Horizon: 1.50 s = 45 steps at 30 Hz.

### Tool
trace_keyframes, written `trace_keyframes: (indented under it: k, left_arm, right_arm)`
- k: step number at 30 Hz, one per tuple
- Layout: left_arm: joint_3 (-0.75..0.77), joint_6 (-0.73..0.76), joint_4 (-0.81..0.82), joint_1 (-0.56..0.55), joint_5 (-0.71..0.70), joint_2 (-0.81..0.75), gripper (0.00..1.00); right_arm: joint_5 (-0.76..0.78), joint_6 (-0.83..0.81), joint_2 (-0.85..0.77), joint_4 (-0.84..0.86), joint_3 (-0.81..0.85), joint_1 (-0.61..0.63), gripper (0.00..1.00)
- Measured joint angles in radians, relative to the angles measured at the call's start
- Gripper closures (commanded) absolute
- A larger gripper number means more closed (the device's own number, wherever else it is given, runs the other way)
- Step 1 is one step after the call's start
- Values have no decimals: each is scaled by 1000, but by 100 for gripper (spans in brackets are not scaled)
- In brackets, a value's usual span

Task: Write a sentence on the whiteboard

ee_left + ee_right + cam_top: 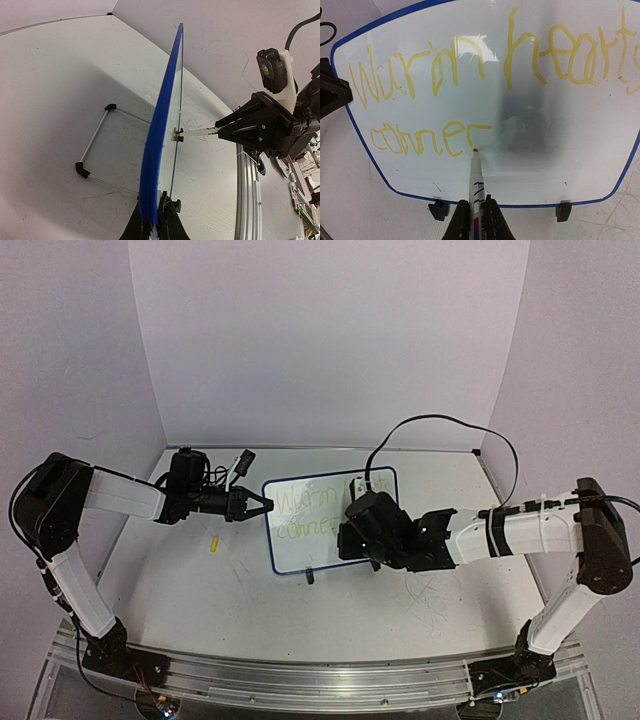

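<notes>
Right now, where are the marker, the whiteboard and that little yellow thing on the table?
marker (477,185): right wrist view, middle of its white barrel.
whiteboard (560,170): right wrist view, bare white patch, lower right.
little yellow thing (212,543): top external view, its middle.

The whiteboard (545,150) stands on two black feet, blue-framed and round-cornered. Its yellow sentence (511,55) reads "Warm hearts" – below it, "corner".

My table (300,615) was white and scuffed, with grey scribbles (428,592) toward my right. The whiteboard (300,552) stood mid-table on black feet (311,576). A small yellow piece (212,543) lay left of it, apart.
</notes>
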Motion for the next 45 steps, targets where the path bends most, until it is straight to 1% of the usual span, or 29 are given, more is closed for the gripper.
trace_keyframes:
  k: [7,11,16,19,45]
  left_arm:
    - [0,0,0,0,0,0,100]
    - [0,0,0,0,0,0,100]
    - [0,0,0,0,0,0,100]
    - [0,0,0,0,0,0,100]
    - [1,0,0,0,0,0,100]
  right_arm:
    - [22,2,-1,-22,0,3,100]
    - [24,-31,-12,-17,-3,3,100]
    - [25,-74,-87,8,-39,0,100]
    - [25,-83,-106,35,-40,-4,100]
    - [27,-107,-92,45,-42,-27,100]
